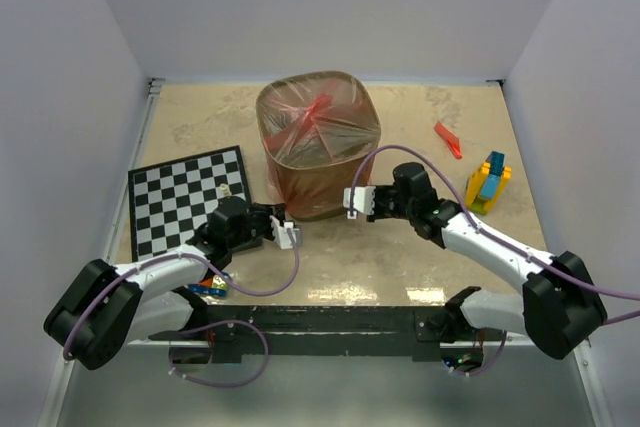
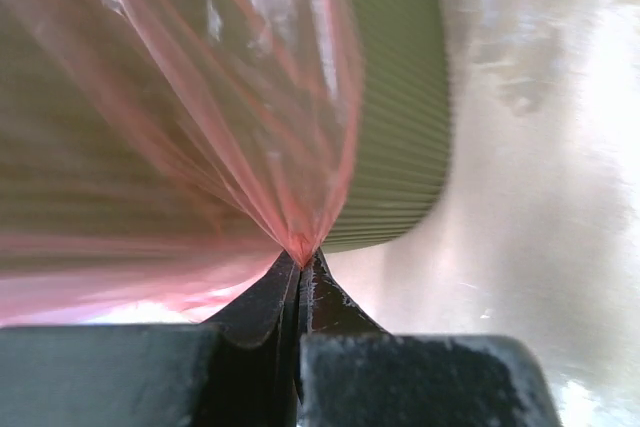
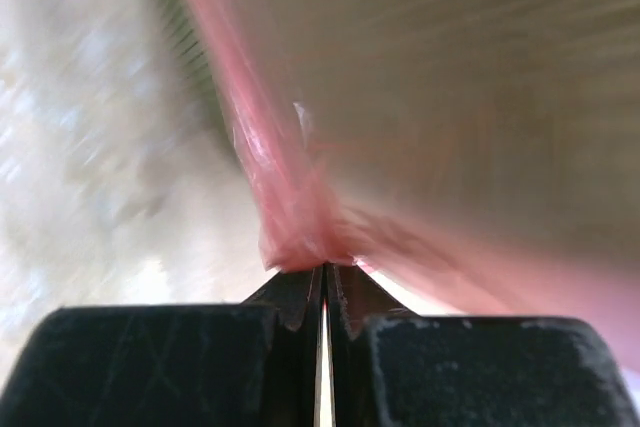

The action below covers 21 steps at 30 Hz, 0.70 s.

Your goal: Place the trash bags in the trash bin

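Tabletop [image 1: 400, 267]; both end effectors [image 1: 288, 235] [image 1: 352, 202] tight on trash bag [image 1: 320, 137].

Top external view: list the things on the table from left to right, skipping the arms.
Chessboard → trash bin draped in the pink trash bag → small red strip → yellow and blue toy blocks.

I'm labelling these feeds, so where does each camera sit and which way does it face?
Top external: above and behind the bases, looking down on the table; left arm and right arm flank the trash bin.
Left wrist: on the left arm, looking along the left gripper, shut on the trash bag.
Right wrist: on the right arm, looking along the right gripper, also pinching film.
Shared: both wrist views show that bag against the bin's wall.
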Tool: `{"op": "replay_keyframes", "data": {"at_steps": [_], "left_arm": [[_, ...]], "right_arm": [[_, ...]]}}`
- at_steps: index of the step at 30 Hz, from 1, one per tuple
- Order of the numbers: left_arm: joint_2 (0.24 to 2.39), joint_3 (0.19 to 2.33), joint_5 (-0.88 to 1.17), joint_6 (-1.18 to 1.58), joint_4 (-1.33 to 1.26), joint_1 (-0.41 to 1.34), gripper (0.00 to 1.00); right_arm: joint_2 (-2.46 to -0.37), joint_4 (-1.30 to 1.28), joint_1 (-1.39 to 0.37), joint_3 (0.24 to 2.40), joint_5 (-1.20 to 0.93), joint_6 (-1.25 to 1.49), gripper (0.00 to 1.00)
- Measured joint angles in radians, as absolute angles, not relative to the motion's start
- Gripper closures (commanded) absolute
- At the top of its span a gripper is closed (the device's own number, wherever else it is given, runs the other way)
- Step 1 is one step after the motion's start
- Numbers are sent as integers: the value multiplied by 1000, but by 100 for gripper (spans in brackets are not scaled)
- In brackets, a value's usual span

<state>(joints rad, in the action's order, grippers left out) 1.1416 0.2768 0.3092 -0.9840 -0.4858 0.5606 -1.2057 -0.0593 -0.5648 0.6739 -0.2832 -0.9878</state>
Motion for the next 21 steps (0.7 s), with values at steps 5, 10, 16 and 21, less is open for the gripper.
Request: {"op": "replay_keyframes", "data": {"at_steps": [5, 10, 16, 21], "left_arm": [[1150, 277, 310, -1007, -471, 567, 100], [1146, 278, 302, -1008, -457, 567, 100], [1034, 320, 310, -1008, -245, 556, 37], [809, 377, 380, -958, 20, 530, 23]], "right_arm": [[-1211, -81, -570, 615, -278, -1042, 99], [-1203, -123, -570, 625, -276, -1047, 58], [-1082, -390, -490, 760, -254, -983, 15], [-1007, -576, -388, 1211, -336, -873, 20]]}}
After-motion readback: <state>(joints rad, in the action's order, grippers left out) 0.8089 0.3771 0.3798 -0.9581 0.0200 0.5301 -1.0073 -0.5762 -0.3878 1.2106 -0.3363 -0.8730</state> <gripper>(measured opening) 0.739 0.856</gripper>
